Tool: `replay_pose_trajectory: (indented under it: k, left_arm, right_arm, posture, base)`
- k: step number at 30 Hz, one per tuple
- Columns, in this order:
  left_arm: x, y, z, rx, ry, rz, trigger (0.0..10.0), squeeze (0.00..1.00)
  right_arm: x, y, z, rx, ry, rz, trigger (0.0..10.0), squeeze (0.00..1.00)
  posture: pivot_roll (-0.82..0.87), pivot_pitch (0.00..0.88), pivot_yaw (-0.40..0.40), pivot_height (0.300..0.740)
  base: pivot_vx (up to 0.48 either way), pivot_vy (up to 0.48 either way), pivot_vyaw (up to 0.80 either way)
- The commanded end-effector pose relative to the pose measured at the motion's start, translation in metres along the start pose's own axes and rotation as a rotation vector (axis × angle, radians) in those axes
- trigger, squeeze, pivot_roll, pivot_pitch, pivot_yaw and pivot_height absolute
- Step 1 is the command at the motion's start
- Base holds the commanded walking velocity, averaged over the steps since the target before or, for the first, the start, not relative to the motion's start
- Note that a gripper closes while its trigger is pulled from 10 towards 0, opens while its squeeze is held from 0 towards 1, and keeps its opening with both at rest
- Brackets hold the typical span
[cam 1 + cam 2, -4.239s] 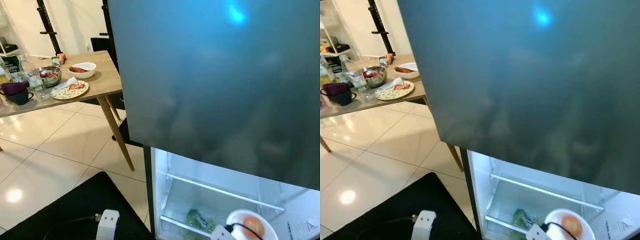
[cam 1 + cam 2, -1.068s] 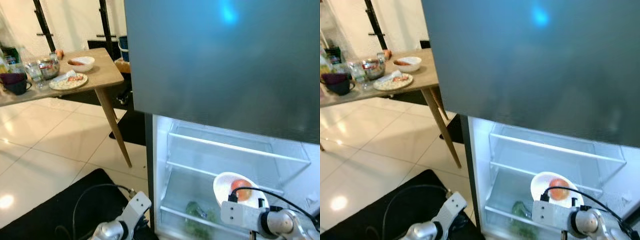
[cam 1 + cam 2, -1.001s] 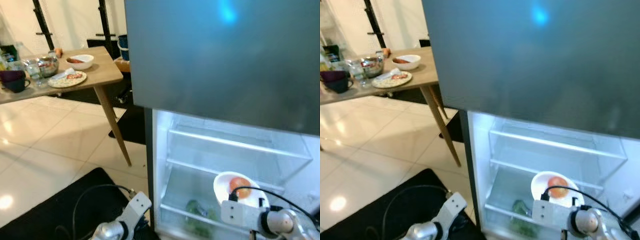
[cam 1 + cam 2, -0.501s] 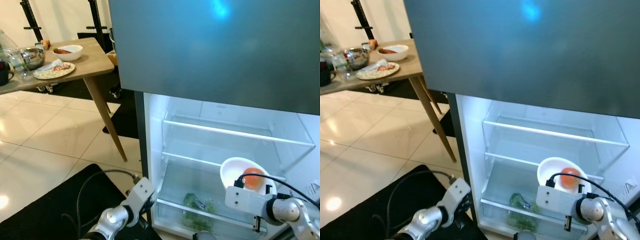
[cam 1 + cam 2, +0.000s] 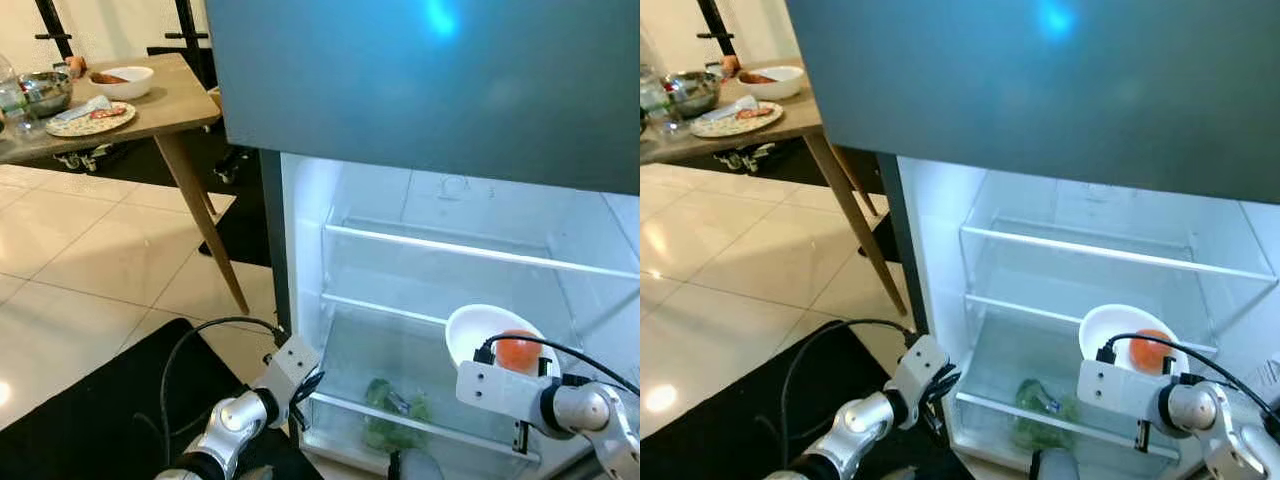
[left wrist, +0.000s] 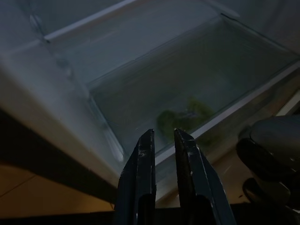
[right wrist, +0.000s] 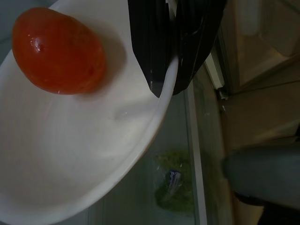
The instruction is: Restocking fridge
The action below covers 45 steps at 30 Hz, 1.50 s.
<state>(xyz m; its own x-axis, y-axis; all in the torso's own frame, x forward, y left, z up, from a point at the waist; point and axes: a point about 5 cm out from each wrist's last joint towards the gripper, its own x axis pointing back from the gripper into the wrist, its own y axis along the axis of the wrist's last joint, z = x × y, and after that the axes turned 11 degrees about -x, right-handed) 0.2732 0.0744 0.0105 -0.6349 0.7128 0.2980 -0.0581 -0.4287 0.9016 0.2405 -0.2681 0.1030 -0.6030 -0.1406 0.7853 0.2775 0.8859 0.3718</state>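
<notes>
A white bowl [image 5: 478, 333] with an orange-red tomato [image 5: 519, 349] in it hangs in front of the open fridge's lower shelf. My right gripper [image 7: 169, 70] is shut on the bowl's rim [image 7: 165, 101], one finger inside and one outside. The tomato [image 7: 58, 51] lies against the bowl's wall. My left gripper [image 6: 163, 140] is low at the fridge's bottom left corner, its fingers nearly together with nothing between them. It points at the glass crisper drawer [image 6: 187, 84], where a bag of leafy greens [image 5: 392, 418] lies.
The fridge's upper door [image 5: 420, 80] is closed and overhangs the lit compartment. Two glass shelves [image 5: 480, 250] are bare. A wooden table [image 5: 150, 105] with plates and bowls stands at the left. A black mat [image 5: 90, 420] lies on the tiled floor.
The camera has dropped and come closer to the fridge, so more of the lit inside shows. The left arm has reached toward the fridge's bottom corner. The bowl stays held.
</notes>
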Motion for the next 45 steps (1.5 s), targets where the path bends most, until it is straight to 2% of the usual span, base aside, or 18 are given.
replay_pose_trajectory:
  k: [1, 8, 15, 19, 22, 27, 33, 38, 41, 45]
  left_arm:
    - [-0.001, 0.002, -0.007, 0.008, -0.010, -0.026, 10.0, 0.00]
    - [-0.003, 0.006, -0.006, 0.000, -0.005, -0.046, 10.0, 0.00]
    - [-0.007, 0.012, -0.005, -0.006, -0.002, -0.067, 10.0, 0.00]
    - [-0.009, 0.014, -0.005, -0.011, -0.006, -0.075, 10.0, 0.00]
    - [-0.009, 0.015, -0.005, -0.011, -0.007, -0.076, 10.0, 0.00]
    - [-0.011, 0.018, -0.005, -0.017, -0.010, -0.087, 10.0, 0.00]
    - [-0.013, 0.022, -0.005, -0.022, -0.012, -0.099, 10.0, 0.00]
    - [-0.015, 0.023, -0.004, -0.023, -0.013, -0.102, 10.0, 0.00]
    - [-0.017, 0.026, -0.005, -0.022, -0.016, -0.108, 10.0, 0.00]
    - [-0.018, 0.027, -0.006, -0.020, -0.019, -0.109, 10.0, 0.00]
  right_arm:
    - [0.012, -0.001, -0.013, 0.009, -0.046, 0.004, 10.0, 0.00]
    - [0.021, 0.003, -0.022, 0.029, -0.064, -0.002, 10.0, 0.00]
    - [0.031, 0.014, -0.018, 0.041, -0.020, -0.044, 10.0, 0.00]
    - [0.035, 0.026, -0.001, 0.033, 0.089, -0.108, 10.0, 0.00]
    - [0.036, 0.028, 0.003, 0.034, 0.110, -0.126, 10.0, 0.00]
    - [0.043, 0.043, 0.013, 0.009, 0.179, -0.214, 10.0, 0.00]
    - [0.063, 0.058, 0.021, 0.031, 0.258, -0.285, 10.0, 0.00]
    - [0.072, 0.069, 0.020, 0.056, 0.263, -0.333, 10.0, 0.00]
    - [0.082, 0.080, 0.013, 0.090, 0.230, -0.380, 10.0, 0.00]
    - [0.086, 0.081, 0.007, 0.100, 0.199, -0.382, 10.0, 0.00]
  posture:
    - [-0.20, 0.020, 0.050, 0.533]
    - [-0.20, 0.018, 0.048, 0.513]
    - [-0.20, 0.020, 0.050, 0.488]
    - [-0.21, 0.019, 0.050, 0.468]
    - [-0.21, 0.019, 0.050, 0.463]
    - [-0.21, 0.019, 0.053, 0.463]
    - [-0.22, 0.020, 0.052, 0.463]
    - [-0.23, 0.018, 0.051, 0.463]
    - [-0.23, 0.016, 0.050, 0.463]
    - [-0.24, 0.016, 0.046, 0.463]
  base:
    - [0.000, 0.000, 0.00]
    - [0.000, 0.000, 0.00]
    - [0.000, 0.000, 0.00]
    - [0.000, 0.000, 0.00]
    - [0.000, 0.000, 0.00]
    - [0.000, 0.000, 0.00]
    - [0.000, 0.000, 0.00]
    - [0.000, 0.000, 0.00]
    - [0.000, 0.000, 0.00]
    - [0.000, 0.000, 0.00]
